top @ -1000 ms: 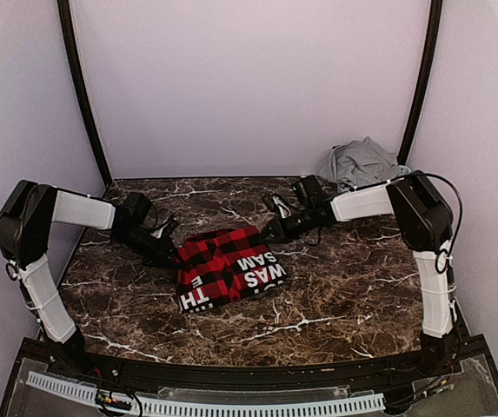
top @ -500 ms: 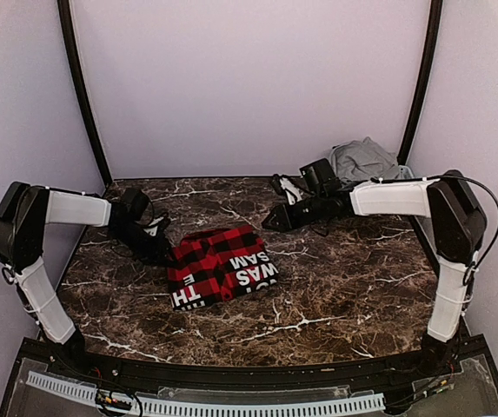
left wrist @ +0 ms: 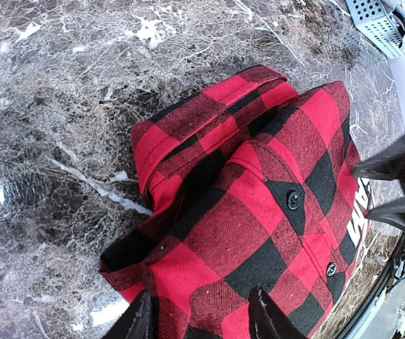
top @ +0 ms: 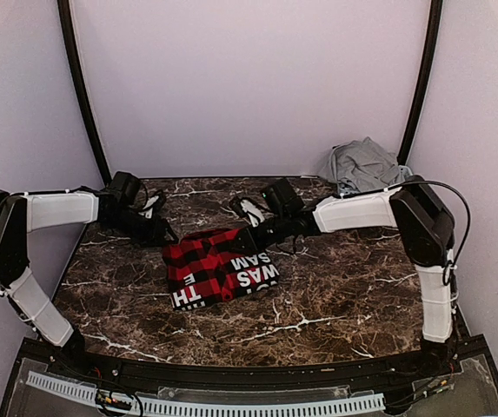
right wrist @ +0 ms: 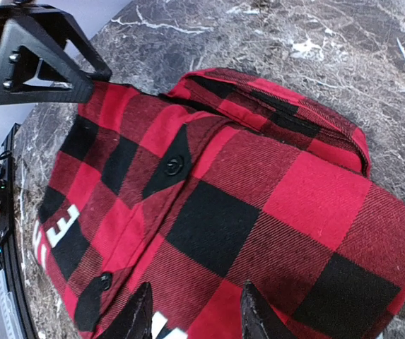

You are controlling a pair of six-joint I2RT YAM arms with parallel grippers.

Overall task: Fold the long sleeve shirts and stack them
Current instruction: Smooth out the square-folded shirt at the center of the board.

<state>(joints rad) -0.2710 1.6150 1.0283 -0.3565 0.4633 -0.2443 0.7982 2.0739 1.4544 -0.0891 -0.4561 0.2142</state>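
Note:
A red-and-black check long sleeve shirt lies folded on the marble table, white letters facing up. My left gripper hovers at its far left corner. In the left wrist view it stands open over the checked cloth, holding nothing. My right gripper is at the shirt's far edge. It is open too, its tips just above the fabric. A second, light grey long sleeve shirt lies crumpled at the back right corner.
A pale slatted cable duct runs along the near edge below the arm bases. Purple walls close in the table on three sides. The left gripper's black body shows at the top left of the right wrist view.
Both grippers have opened and let go of the check shirt. The left one drew back to the far left. The right swung away, then returned to the shirt's far edge.

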